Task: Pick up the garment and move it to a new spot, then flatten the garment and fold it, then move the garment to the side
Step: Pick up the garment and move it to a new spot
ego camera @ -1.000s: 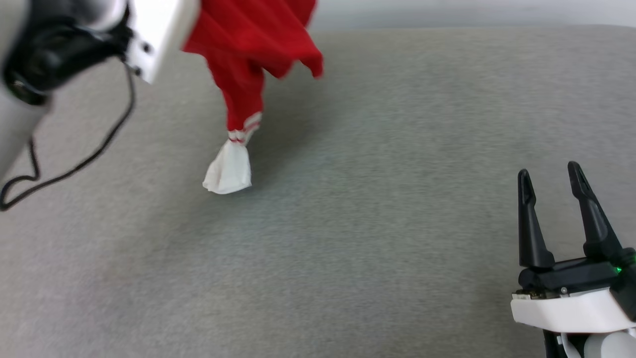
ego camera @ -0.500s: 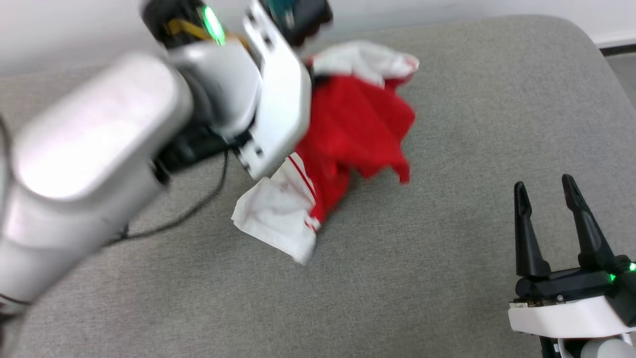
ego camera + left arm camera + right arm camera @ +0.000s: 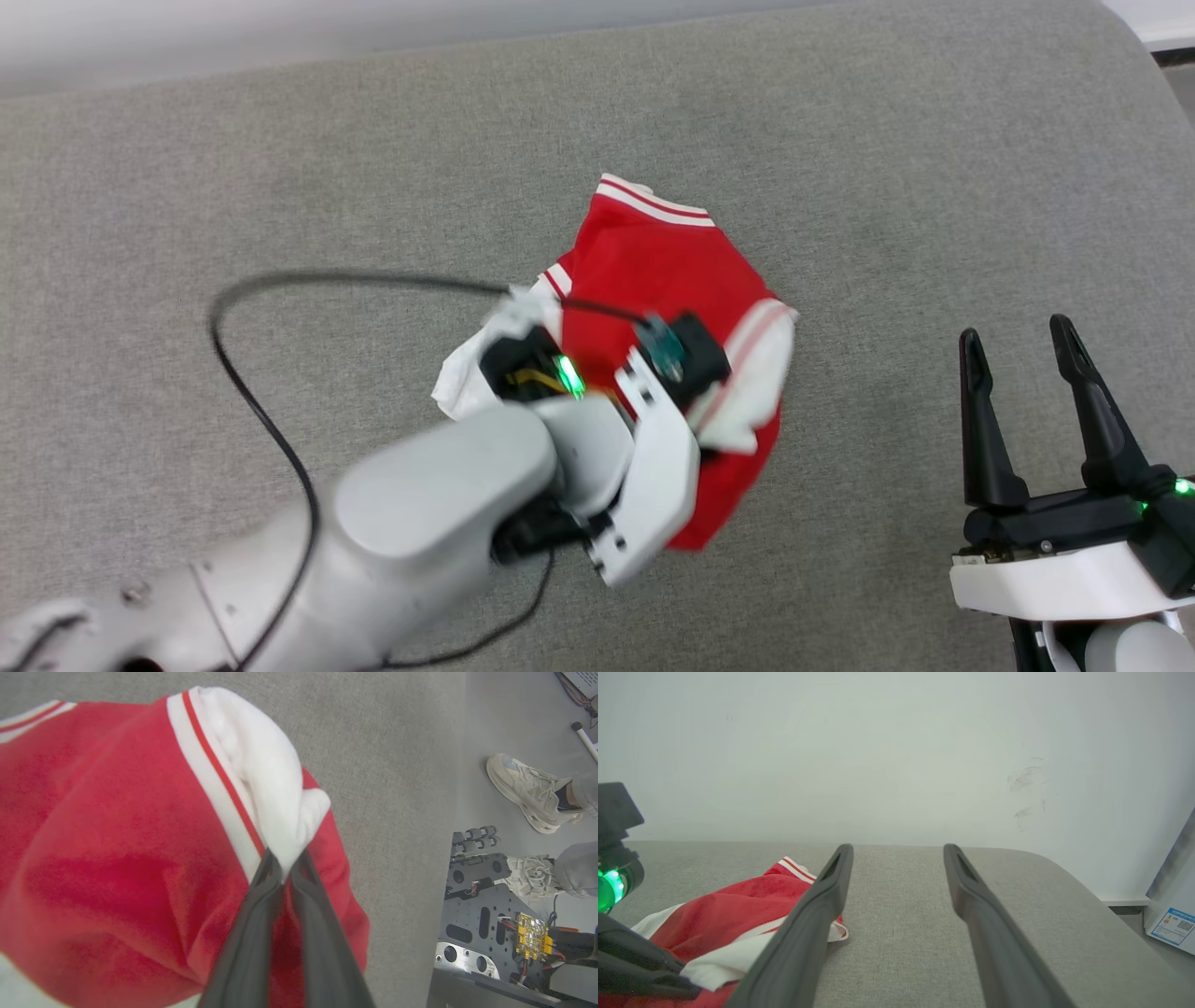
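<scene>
grey fabric covers the counter, and the garment lies bunched on it, well to the left of our right pincer and a little farther out. our left pincer, also left of it, pinches a white sleeve of the heap. our right pincer stands spread and empty. we judge that flattening calls for a leftward reach to a free edge.

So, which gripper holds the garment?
The left gripper: shut on the garment at its white sleeve. The right gripper stands open, apart from it.
</scene>
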`<state>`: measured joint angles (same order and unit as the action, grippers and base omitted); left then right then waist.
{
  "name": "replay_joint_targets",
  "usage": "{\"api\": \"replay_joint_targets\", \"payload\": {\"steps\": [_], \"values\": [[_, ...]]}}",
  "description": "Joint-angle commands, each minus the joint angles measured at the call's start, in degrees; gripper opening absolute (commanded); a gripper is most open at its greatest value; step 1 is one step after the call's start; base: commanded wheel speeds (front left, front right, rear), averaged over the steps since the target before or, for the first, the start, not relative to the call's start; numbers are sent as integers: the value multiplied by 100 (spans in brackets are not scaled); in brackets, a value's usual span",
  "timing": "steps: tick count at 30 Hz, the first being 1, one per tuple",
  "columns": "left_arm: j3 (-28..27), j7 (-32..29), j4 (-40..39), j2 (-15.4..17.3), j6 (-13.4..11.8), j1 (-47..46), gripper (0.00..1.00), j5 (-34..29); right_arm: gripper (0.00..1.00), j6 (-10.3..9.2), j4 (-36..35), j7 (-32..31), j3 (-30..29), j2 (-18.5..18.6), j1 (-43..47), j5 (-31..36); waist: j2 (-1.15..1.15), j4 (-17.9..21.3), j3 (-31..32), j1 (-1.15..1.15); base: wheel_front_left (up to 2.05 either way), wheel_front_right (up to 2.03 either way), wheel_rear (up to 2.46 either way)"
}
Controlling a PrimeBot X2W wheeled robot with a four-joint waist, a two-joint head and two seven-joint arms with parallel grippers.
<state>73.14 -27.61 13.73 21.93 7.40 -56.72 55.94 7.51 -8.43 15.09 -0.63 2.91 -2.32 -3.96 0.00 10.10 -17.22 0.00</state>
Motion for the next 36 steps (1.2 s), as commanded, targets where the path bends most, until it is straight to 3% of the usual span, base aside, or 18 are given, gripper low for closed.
{"api": "replay_joint_targets", "payload": {"steps": [1, 5, 11, 12, 13, 21, 30, 36], "values": [[2, 13, 44, -55, 0, 89, 0, -40, 100, -4, 6, 12, 10, -5, -77, 33, 0, -2, -19, 0, 0, 0, 0], [31, -78, 222, -386, 0, 668, 0, -234, 100, -4, 28, 12, 21, -5, -97, 63, 0, -1, -65, 0, 0, 0, 0], [21, 147, 393, -565, 0, 874, 0, -452, 100, -4, 100, 12, 35, -5, -13, 110, 0, -52, 41, 0, 0, 0, 0], [20, 319, 438, -604, 0, 830, 62, -497, 100, -4, 120, 12, 24, -5, 14, 117, 0, -79, 98, 0, 0, 0, 0], [17, 519, 481, -637, 0, 768, 100, -515, 100, -4, 135, 12, 23, -5, 41, 127, 0, -98, 144, 0, 0, 0, 0], [-344, 2291, 648, -876, -100, 471, 100, -876, 100, -4, 236, 12, -45, -6, 275, 160, 0, -355, 608, 0, 0, 0, 0], [-1040, 3911, 858, -614, -1234, 690, 100, -1432, 100, -4, 288, 12, -68, -5, 479, 107, 0, -646, 894, 0, 0, 0, 0], [-1790, 4272, 798, -309, -2083, 1161, 100, -1647, 100, -4, 286, 12, -143, -5, 528, 45, 0, -795, 936, 0, 0, 0, 0]]}}
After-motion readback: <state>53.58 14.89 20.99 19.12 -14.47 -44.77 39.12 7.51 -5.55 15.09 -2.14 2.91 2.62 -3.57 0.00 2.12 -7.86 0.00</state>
